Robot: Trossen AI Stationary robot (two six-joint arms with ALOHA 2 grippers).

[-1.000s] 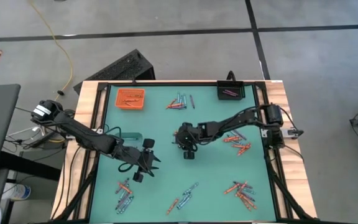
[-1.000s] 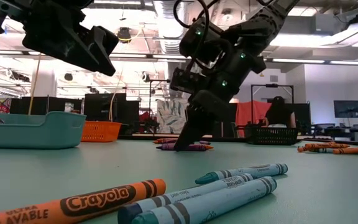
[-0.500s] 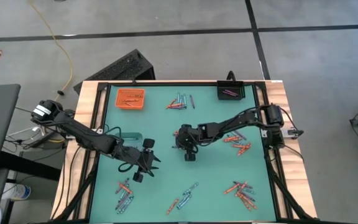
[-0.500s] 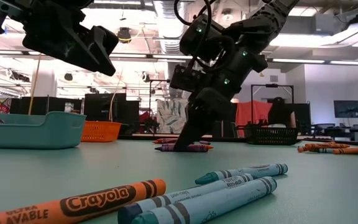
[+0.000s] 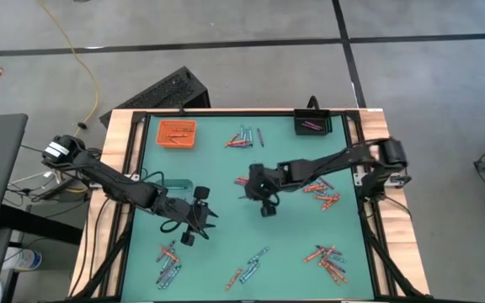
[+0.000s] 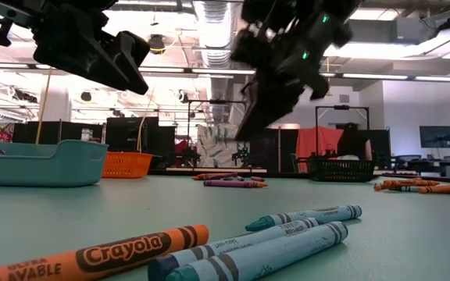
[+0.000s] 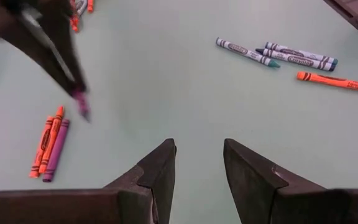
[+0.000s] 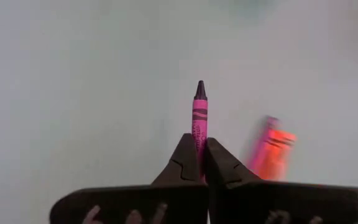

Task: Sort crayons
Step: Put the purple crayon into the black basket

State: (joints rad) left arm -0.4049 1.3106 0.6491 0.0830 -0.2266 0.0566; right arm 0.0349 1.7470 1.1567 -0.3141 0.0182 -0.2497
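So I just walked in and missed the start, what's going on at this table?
A two-armed robot is sorting crayons scattered over a green table. The right gripper is shut on a purple crayon, held above the middle of the table. The left gripper hovers open and empty over the table's left half. An orange tray and a black tray at the far edge already hold some crayons; several piles still lie loose.

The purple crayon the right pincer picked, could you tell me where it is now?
The purple crayon is clamped in the shut right pincer, lifted above mid-table, tip pointing out past the fingers; an orange crayon lies on the mat beneath.
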